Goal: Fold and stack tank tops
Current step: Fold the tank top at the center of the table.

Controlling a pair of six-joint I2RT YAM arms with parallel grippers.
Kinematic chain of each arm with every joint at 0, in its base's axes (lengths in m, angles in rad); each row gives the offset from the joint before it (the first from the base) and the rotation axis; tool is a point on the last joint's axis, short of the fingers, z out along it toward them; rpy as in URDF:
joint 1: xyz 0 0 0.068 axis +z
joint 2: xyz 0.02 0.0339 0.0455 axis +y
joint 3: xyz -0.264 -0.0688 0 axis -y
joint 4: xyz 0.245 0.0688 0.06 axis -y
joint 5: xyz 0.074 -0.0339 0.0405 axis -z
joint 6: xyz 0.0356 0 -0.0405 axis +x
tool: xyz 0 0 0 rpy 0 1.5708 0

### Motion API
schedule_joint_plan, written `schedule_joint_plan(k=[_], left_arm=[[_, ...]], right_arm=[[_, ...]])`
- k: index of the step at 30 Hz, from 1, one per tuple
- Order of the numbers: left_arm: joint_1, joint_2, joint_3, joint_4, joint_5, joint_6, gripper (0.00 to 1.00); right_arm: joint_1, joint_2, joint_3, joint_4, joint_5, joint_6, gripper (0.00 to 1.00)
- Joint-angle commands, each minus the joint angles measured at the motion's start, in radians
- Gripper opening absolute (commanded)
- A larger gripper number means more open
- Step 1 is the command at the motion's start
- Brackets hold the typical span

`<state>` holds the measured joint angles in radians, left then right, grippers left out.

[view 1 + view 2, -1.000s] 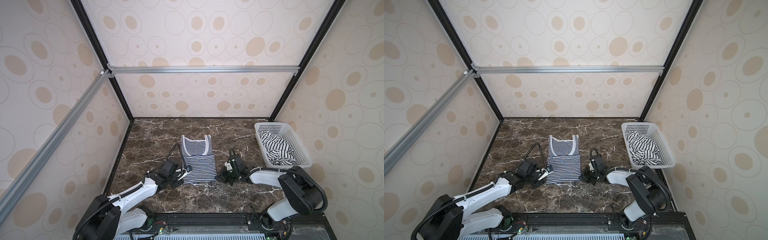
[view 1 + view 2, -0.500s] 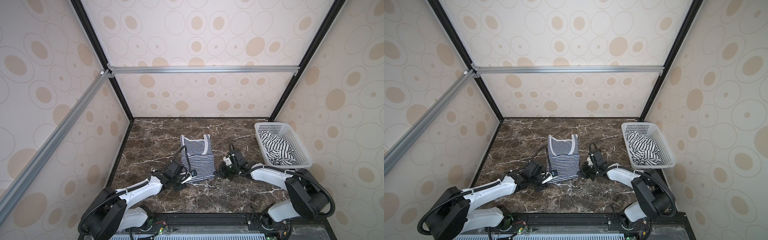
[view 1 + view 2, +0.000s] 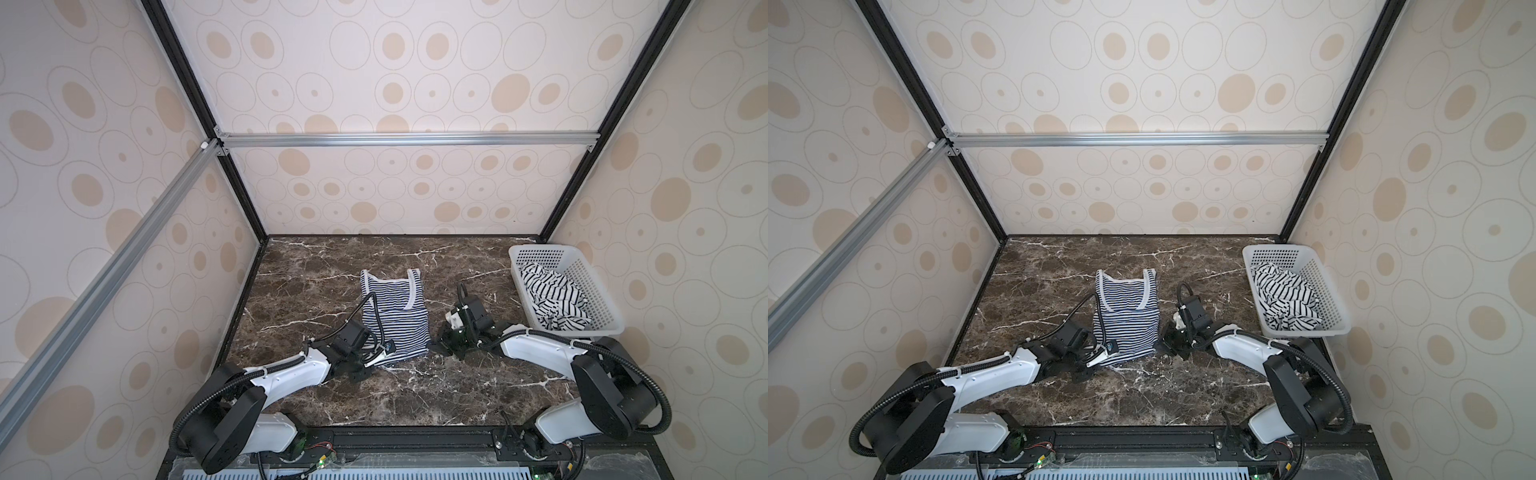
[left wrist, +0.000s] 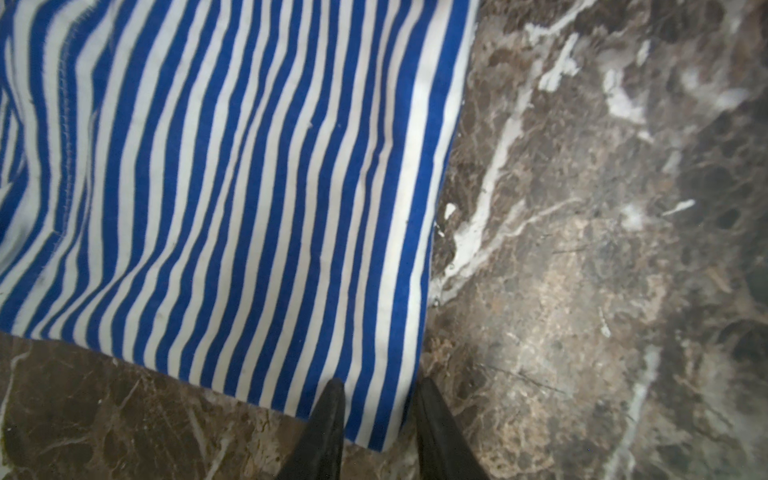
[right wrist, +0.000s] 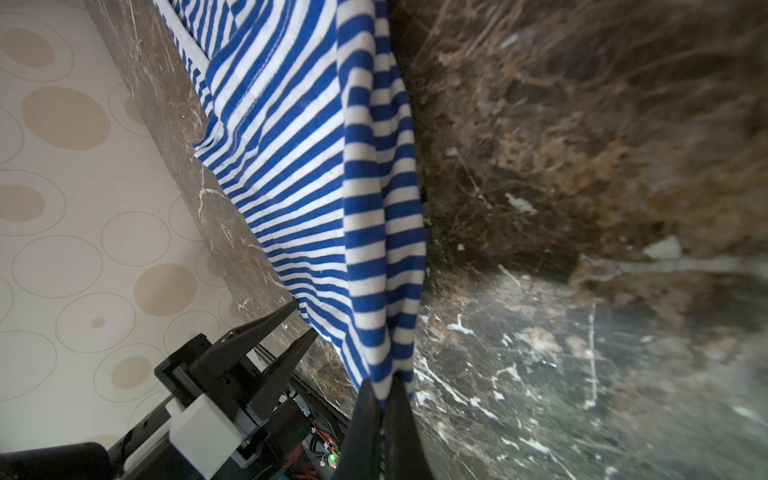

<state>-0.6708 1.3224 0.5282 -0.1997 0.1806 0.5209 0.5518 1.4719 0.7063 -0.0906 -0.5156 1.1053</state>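
You're early on: the fine-striped tank top [image 3: 395,320] lies on the desk [image 3: 415,395], not yet folded, with your right end effector [image 5: 382,384] pinching one bottom corner and your left end effector [image 4: 380,415] half spread around the other, while the wide-striped tank top [image 3: 552,299] sits in the basket [image 3: 540,249].

Both top views were bright and evenly lit, with diffuse light, pale walls [image 3: 415,62] without glare, and faint shadows on the dark table [image 3: 415,395]. Near the right pincer [image 5: 382,384] the striped top [image 5: 316,187] was sharp; the table beyond it was blurred and curved. Beside the left pincer [image 4: 379,382] the table looked soft.
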Motion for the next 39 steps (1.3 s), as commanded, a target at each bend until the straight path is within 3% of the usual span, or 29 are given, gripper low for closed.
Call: schedule_joint_plan(k=[1, 5, 8, 9, 18, 25, 39], left_arm=[[-0.010, 0.017, 0.026, -0.010, 0.000, 0.030, 0.24], [-0.009, 0.043, 0.036, -0.028, 0.022, 0.040, 0.17], [-0.009, 0.057, 0.061, -0.072, 0.074, 0.053, 0.01], [-0.009, 0.058, 0.070, -0.090, 0.095, 0.057, 0.00], [-0.018, -0.032, 0.194, -0.358, 0.325, 0.088, 0.00], [-0.023, -0.052, 0.308, -0.546, 0.487, 0.120, 0.00], [-0.023, -0.064, 0.496, -0.688, 0.645, 0.143, 0.00]], right_arm=[[0.010, -0.004, 0.025, -0.014, -0.006, -0.004, 0.00], [0.007, 0.006, 0.033, -0.015, -0.008, -0.005, 0.00], [0.007, 0.008, 0.033, -0.015, -0.012, -0.005, 0.00], [0.007, 0.004, 0.032, -0.017, -0.012, -0.005, 0.00], [0.003, -0.136, 0.029, -0.144, 0.012, -0.023, 0.00], [-0.012, -0.226, 0.122, -0.288, 0.029, -0.056, 0.00], [-0.063, -0.221, 0.328, -0.412, 0.030, -0.118, 0.00]])
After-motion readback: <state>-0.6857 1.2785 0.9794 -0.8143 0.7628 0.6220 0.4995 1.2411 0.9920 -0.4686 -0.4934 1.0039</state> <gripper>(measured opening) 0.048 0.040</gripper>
